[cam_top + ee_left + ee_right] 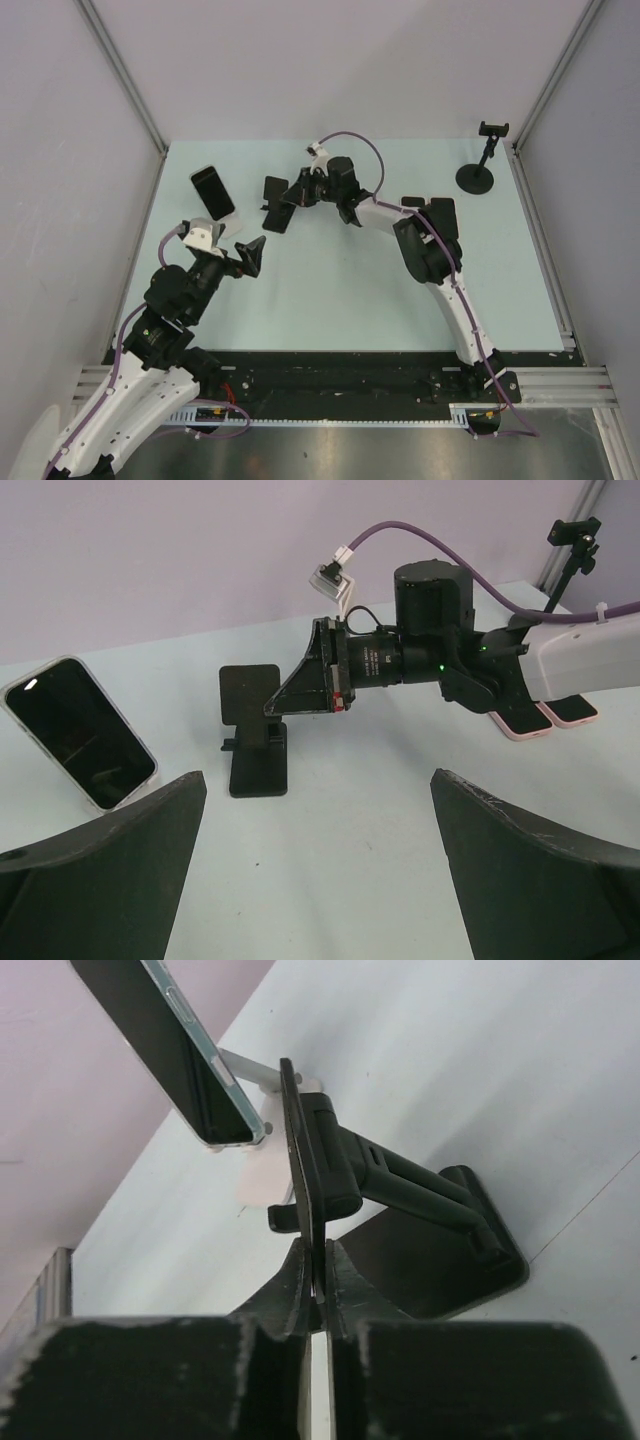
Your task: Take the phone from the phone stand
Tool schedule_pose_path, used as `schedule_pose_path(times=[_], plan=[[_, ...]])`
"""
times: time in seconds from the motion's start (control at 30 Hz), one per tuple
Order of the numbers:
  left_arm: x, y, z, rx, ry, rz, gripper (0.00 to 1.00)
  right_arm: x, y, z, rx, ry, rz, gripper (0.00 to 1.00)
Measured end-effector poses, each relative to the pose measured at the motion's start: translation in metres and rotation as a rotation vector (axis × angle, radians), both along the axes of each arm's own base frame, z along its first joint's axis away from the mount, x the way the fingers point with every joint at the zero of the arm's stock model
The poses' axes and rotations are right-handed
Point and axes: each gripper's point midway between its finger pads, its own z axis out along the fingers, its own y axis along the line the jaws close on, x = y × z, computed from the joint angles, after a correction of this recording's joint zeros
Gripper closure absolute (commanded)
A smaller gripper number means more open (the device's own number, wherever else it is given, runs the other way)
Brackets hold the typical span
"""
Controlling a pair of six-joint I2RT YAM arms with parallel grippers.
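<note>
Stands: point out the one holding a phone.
The pale stand at far left, propping the phone. The black stand, pinched by the right gripper, and the tall round-based stand at far right both hold nothing.

The pale blue-green table (330, 300) has grey walls on three sides and a black strip along its near edge. Near the middle of its far half stands a black phone stand (275, 205), its flat foot on the surface and its plate upright. To the left, a pale stand (262, 1175) sits on the table with a dark-screened phone (212, 192) leaning back in it. Two pink-edged phones (522, 723) lie flat side by side right of centre. In the far right corner is a round-based clamp stand (474, 178).
</note>
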Motion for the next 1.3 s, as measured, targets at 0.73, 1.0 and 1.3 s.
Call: schedule_pose_path(times=[0.73, 1.0, 1.3], plan=[[0.01, -0.006, -0.018, 0.038, 0.058, -0.001, 0.0, 0.139, -0.309, 0.013, -0.081, -0.08, -0.562, 1.0], [0.014, -0.009, -0.026, 0.055, 0.084, -0.001, 0.0, 0.136, -0.368, 0.006, -0.089, -0.068, -0.777, 1.0], [0.014, -0.01, -0.027, 0.058, 0.089, -0.003, 0.0, 0.122, -0.398, 0.006, -0.093, -0.081, -0.977, 1.0]])
